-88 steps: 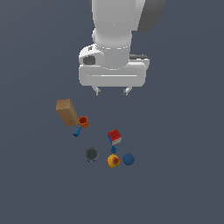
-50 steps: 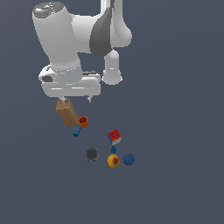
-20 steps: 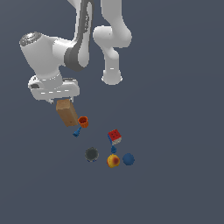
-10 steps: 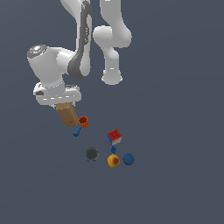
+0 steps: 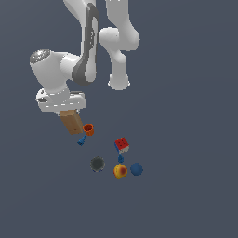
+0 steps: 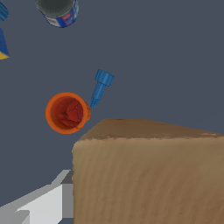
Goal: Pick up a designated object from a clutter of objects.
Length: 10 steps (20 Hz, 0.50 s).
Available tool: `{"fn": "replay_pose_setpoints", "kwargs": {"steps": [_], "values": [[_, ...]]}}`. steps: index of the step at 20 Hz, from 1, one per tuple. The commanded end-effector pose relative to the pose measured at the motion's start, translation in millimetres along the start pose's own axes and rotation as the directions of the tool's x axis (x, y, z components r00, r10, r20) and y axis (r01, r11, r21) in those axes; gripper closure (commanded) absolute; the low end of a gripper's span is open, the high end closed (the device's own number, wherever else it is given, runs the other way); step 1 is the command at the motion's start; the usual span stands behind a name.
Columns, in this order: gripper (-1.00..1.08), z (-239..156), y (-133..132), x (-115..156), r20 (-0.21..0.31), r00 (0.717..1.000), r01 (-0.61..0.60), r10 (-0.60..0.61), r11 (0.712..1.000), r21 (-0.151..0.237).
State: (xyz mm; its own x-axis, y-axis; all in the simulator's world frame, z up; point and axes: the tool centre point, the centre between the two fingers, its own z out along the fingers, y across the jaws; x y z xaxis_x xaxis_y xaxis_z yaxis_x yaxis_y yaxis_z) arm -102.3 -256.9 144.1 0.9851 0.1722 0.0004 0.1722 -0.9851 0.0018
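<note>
Arm down over the box [image 5: 73, 122], lift not yet begun.

I have the gripper [image 5: 62, 109] at the box's top; one finger [image 6: 41, 203] shows beside its face, but I cannot tell whether the jaws grip it. No tabletop edge is visible; the box stands at the clutter's end on the exterior view's left. The cup [image 5: 88, 129] nearly touches it and may be knocked; cone [image 5: 82, 140], cube [image 5: 122, 145] and balls [image 5: 120, 171] lie further off.
</note>
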Motion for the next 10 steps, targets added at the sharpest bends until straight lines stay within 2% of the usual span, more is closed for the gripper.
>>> {"fn": "replay_pose_setpoints", "kwargs": {"steps": [1, 10], "values": [[1.08, 1.3, -0.7, 0.3, 0.001, 1.000, 0.000, 0.000, 1.000, 0.001], [1.08, -10.0, -3.0, 2.2, 0.000, 1.000, 0.000, 0.000, 1.000, 0.000]]}}
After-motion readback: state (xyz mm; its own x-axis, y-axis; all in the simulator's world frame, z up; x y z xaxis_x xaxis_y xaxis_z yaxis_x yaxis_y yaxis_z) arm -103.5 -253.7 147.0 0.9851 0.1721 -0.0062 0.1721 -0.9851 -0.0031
